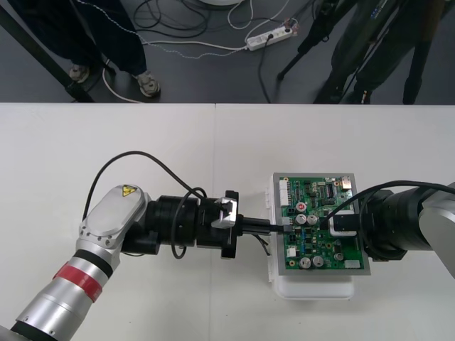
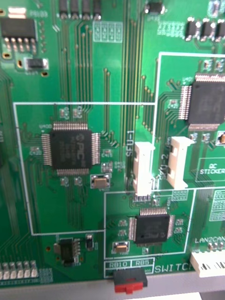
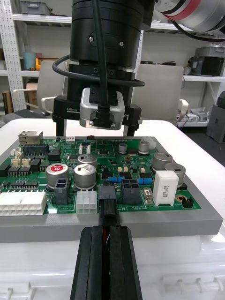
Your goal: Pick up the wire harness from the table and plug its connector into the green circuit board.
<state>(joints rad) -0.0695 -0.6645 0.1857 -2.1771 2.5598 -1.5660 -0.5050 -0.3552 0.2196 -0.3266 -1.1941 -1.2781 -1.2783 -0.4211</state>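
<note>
Left tool (image 1: 283,226) lies level at the green circuit board's (image 1: 316,249) left edge. The left wrist view shows its 2 fingers (image 3: 91,262) clamped on the wire harness's black plug (image 3: 107,208), which touches a black connector (image 3: 107,191) at that edge. Right tool (image 3: 96,133) stands low at the board's right edge, fingers apart. The right wrist view sees the chips (image 2: 70,150) from close up. The white base (image 1: 313,288) rests on the bench (image 1: 142,142).

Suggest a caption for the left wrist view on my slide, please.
Left fingers shut on the black plug at the green board's edge, right gripper standing low beyond the board.
</note>
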